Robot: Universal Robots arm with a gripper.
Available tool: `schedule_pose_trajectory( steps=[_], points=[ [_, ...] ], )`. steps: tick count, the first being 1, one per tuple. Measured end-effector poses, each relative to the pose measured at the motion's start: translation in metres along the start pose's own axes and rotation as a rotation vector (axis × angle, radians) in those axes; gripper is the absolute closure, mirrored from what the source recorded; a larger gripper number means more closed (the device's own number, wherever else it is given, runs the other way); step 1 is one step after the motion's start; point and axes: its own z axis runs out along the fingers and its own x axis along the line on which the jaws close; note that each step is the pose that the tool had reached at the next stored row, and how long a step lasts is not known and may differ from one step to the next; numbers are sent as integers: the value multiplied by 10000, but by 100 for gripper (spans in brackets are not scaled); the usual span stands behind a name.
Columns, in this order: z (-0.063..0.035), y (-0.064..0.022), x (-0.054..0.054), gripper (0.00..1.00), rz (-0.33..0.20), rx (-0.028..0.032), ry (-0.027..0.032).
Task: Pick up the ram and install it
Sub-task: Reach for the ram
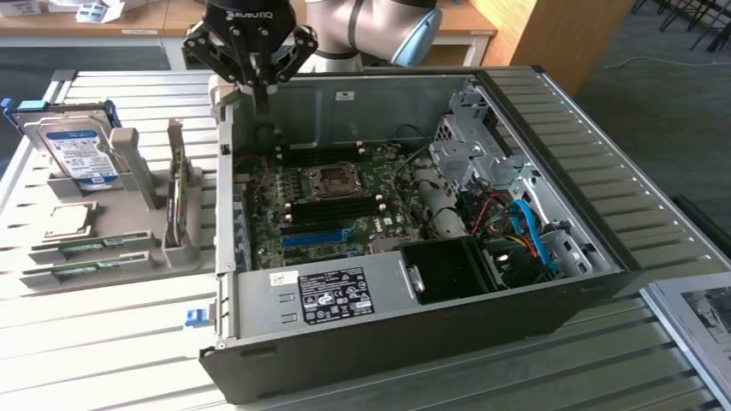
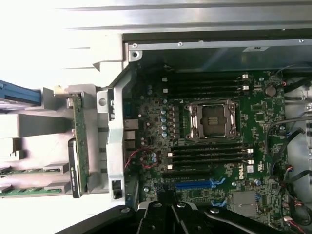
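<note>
Found the gripper (image 1: 260, 101) clenched on nothing above the open computer case (image 1: 377, 355), the ram (image 1: 176, 184) standing on edge in its grey stand (image 1: 183, 235) well aside from the fingers, untouched, so judged neither pick-up nor installation done.

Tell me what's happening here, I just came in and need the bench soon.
The robot's black claw, shut and empty, hangs over a corner of the open black computer case. A thin green ram stick stands on edge in the grey rack beside the case, not yet picked up.
</note>
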Motion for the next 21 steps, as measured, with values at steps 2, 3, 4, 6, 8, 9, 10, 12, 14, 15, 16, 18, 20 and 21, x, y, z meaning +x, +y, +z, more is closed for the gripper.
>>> schedule_pose_trajectory(
  steps=[2,3,4,6,8,9,10,12,14,15,16,18,20,21],
  points=[
    [1,-3,37,90,0,0,1],
    [1,-4,59,90,1,0,1],
    [1,-6,84,90,1,0,1],
    [0,-10,135,90,1,1,1],
    [0,-14,188,90,0,-1,0],
    [-1,-16,216,90,0,1,1],
    [-2,-18,245,90,1,0,1],
    [-3,-23,314,90,1,0,1],
    [-5,-29,388,90,-1,0,1],
    [-5,-32,425,90,1,0,1],
    [-6,-34,459,90,2,0,1],
    [-7,-39,525,90,0,1,1],
    [-8,-44,590,90,-1,0,1],
    [-8,-47,623,90,1,-1,0]
  ],
)
